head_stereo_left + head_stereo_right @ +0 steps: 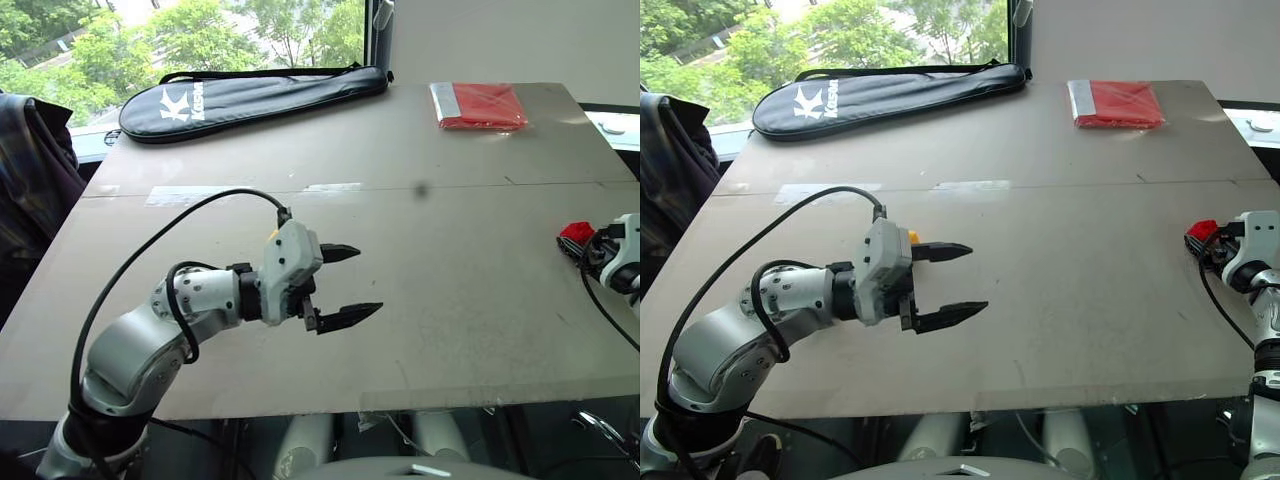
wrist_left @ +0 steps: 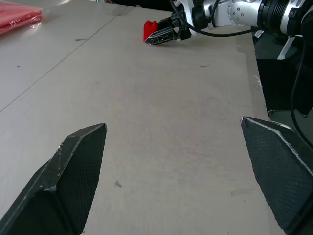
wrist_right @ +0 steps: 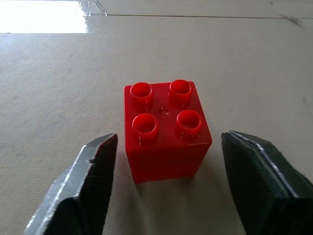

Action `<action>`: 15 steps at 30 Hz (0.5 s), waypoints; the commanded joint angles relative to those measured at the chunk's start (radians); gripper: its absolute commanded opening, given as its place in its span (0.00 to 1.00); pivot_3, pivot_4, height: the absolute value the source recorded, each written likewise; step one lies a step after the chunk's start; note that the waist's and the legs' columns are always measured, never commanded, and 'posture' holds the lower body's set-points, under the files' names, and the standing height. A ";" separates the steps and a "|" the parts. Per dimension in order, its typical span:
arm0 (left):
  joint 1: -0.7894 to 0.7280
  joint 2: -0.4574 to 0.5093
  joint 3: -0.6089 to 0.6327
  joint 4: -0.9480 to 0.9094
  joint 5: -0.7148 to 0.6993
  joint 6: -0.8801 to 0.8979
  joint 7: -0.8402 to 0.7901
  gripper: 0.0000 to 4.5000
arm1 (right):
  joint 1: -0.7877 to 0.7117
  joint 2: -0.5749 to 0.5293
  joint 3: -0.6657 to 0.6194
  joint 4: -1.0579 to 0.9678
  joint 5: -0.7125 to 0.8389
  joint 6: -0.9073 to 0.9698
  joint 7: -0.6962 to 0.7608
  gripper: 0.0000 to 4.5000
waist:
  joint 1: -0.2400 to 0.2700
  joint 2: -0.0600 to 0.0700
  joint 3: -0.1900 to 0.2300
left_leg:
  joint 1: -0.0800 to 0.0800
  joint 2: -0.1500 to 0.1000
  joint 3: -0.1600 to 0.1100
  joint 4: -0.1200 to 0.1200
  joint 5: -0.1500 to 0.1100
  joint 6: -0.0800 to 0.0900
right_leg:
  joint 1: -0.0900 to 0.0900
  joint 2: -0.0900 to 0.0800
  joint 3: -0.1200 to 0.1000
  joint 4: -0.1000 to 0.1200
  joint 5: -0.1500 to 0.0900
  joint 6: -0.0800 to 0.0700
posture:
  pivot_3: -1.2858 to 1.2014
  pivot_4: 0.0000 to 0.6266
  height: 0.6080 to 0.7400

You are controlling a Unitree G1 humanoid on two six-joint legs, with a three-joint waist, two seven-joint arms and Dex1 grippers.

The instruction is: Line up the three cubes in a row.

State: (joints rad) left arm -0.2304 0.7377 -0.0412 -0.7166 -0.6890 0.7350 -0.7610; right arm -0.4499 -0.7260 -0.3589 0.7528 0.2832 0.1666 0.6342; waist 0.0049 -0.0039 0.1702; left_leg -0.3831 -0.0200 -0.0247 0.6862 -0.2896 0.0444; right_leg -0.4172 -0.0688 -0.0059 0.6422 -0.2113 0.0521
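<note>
From the head's left eye we see our left pincer (image 1: 345, 285) hanging wide and empty above the middle of the grey board surface (image 1: 450, 200), we judge parked out of the way while the other arm works; a black zipped racket bag (image 1: 255, 98) and a flat red packet (image 1: 478, 105) lie along the far edge, leaving broad bare room between. In the right eye view a small yellow studded plastic block (image 1: 912, 237) peeks out just behind that pincer's body, and the right pincer (image 1: 1202, 245) sits near the surface's right edge. The left wrist view shows it straddling the small red studded plastic cube (image 2: 150, 30). In the right wrist view its fingers (image 3: 83, 188) flank the cube with gaps either side, not gripping; we judge a grasp is being set up.
</note>
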 commanded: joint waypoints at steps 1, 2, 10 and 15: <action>0.005 0.005 0.013 -0.029 0.006 -0.025 0.000 1.00 | -0.020 -0.022 0.006 0.002 -0.013 -0.049 0.028 0.37 | 0.000 0.000 0.000 | 0.000 0.000 0.000 0.000 0.000 0.000 | 0.000 0.000 0.000 0.000 0.000 0.000 | 0.52 0.24 0.65; 0.008 0.005 0.014 -0.029 0.008 -0.029 0.000 1.00 | -0.018 -0.022 0.012 0.002 -0.019 -0.060 0.032 0.29 | 0.000 0.000 0.000 | 0.000 0.000 0.000 0.000 0.000 0.000 | 0.000 0.000 0.000 0.000 0.000 0.000 | 0.52 0.24 0.65; 0.040 0.012 0.006 -0.028 0.038 -0.071 -0.016 1.00 | 0.050 -0.026 0.116 -0.223 0.018 -0.068 0.305 0.29 | -0.011 0.000 0.000 | 0.000 0.000 -0.001 0.000 0.000 0.000 | 0.000 0.000 0.000 0.000 0.000 0.001 | 0.52 0.24 0.65; 0.057 0.014 0.011 -0.031 0.060 -0.095 -0.018 1.00 | 0.152 0.092 0.160 -0.523 0.022 0.007 0.170 0.29 | -0.016 0.000 0.000 | 0.001 0.001 0.000 0.000 0.000 0.000 | 0.000 0.000 0.000 0.000 0.001 0.001 | 0.52 0.24 0.65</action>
State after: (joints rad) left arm -0.1823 0.7437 -0.0466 -0.7165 -0.6395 0.6672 -0.7791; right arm -0.3544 -0.6892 -0.2085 0.4126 0.2874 0.1474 0.8835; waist -0.0111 -0.0043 0.1706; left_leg -0.3824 -0.0193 -0.0268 0.6862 -0.2895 0.0442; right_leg -0.4170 -0.0692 -0.0078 0.6430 -0.2104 0.0535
